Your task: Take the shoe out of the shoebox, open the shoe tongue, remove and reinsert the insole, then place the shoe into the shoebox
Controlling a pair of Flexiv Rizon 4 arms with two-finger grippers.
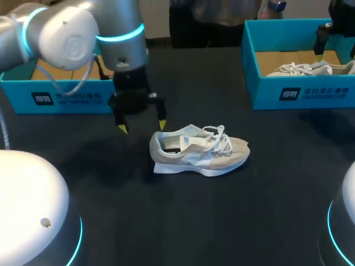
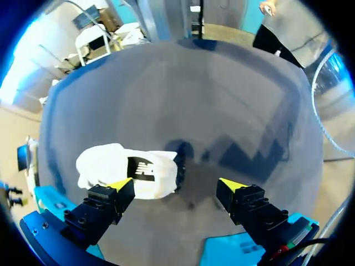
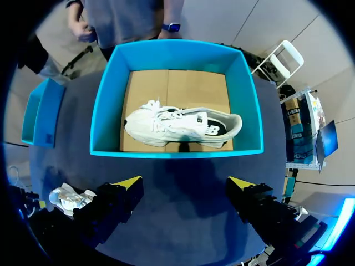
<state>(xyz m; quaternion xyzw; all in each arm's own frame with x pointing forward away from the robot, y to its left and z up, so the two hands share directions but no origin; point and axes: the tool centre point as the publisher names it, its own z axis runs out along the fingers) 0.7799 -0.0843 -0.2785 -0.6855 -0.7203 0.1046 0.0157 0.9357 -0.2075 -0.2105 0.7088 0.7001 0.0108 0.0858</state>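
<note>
A pale beige and white shoe [image 1: 199,149] stands upright on the dark table, toe to the right, laces loose. My left gripper [image 1: 142,126] hangs open just left of its heel, holding nothing. In the left wrist view the shoe's heel [image 2: 127,169] shows between the two fingers of the left gripper [image 2: 176,185]. My right gripper [image 1: 321,52] is over the teal shoebox [image 1: 299,91] at the back right. In the right wrist view the right gripper [image 3: 184,183] is open above the near wall of that shoebox [image 3: 175,152], where a second white shoe [image 3: 183,124] lies on its side.
Another teal shoebox [image 1: 66,97] stands at the back left, behind my left arm. The shoe on the table [image 3: 69,197] also shows beside the right gripper's finger. Bare dark tabletop [image 1: 183,216] stretches in front of the shoe.
</note>
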